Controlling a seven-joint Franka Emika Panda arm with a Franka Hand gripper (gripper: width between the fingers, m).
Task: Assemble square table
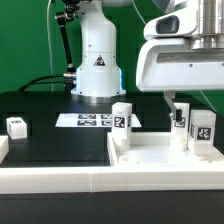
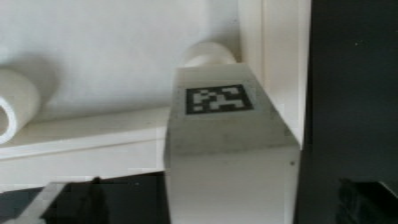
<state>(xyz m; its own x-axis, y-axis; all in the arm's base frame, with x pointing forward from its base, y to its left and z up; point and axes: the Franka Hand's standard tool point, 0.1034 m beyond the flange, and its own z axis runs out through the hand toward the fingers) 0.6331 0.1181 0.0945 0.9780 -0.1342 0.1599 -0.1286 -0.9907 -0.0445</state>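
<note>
Wrist view: leg block (image 2: 228, 130) partly cropped.

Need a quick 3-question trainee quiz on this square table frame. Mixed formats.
1. True or false: the tool is shut.
2. How many tagged leg blocks show in the exterior view?
3. The marker board lies: A) flat on the table, in front of the robot base; B) on top of a leg block; C) in the tool.

Key: 1 false, the jaws stand open. 2 four. 3 A.
</note>
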